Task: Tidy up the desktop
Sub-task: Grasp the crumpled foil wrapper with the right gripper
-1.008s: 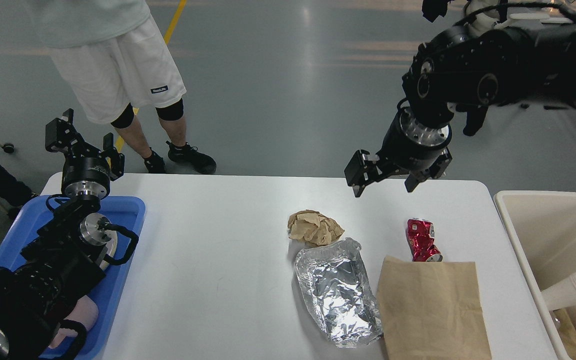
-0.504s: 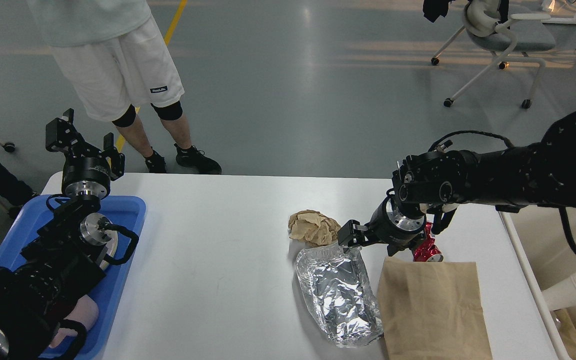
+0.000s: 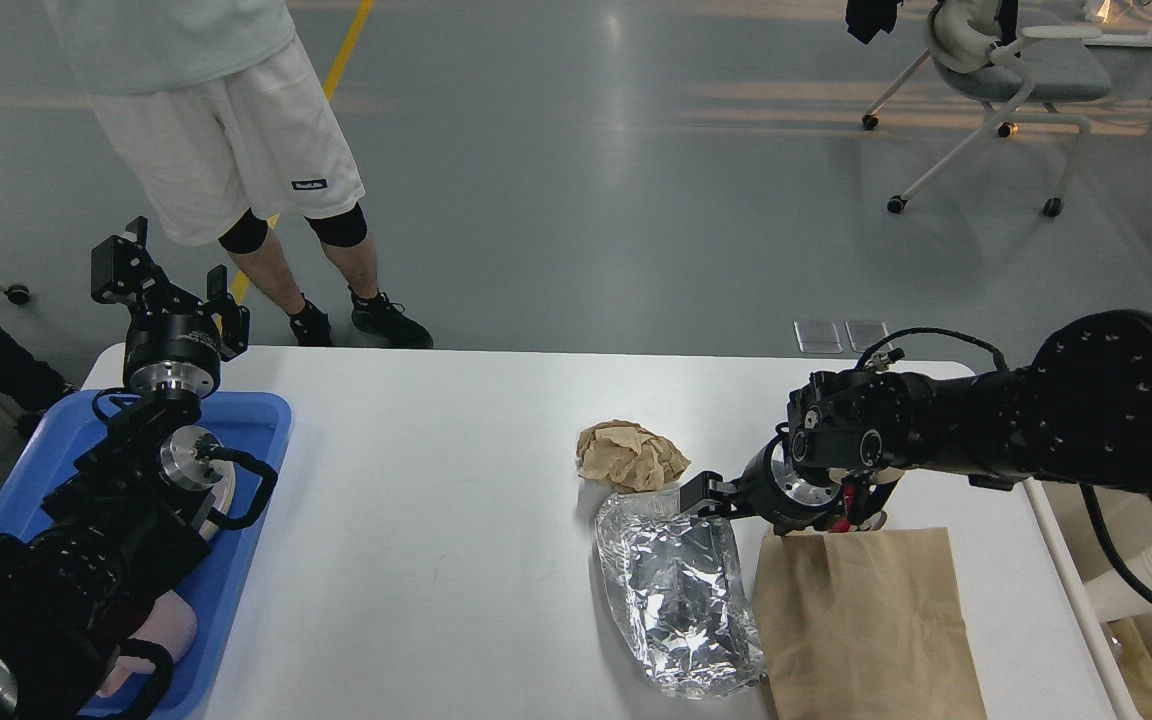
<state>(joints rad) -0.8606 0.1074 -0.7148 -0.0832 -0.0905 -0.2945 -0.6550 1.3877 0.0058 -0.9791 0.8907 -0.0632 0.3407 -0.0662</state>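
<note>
Here, right end effector (image 3: 704, 496) low over desktop (image 3: 436, 500), closure unclear, left end effector (image 3: 168, 280) apart

White desktop (image 3: 436, 520), blue tray (image 3: 251, 470), silver crinkled foil (image 3: 676, 590), tan paper bag (image 3: 866, 620), brown crumpled paper ball (image 3: 629, 455), red can (image 3: 848, 522) mostly hidden, black arms, cream bin (image 3: 1131, 600), white paper cup (image 3: 1136, 590), grey floor (image 3: 576, 180) crossed by a yellow line (image 3: 346, 45).
</note>
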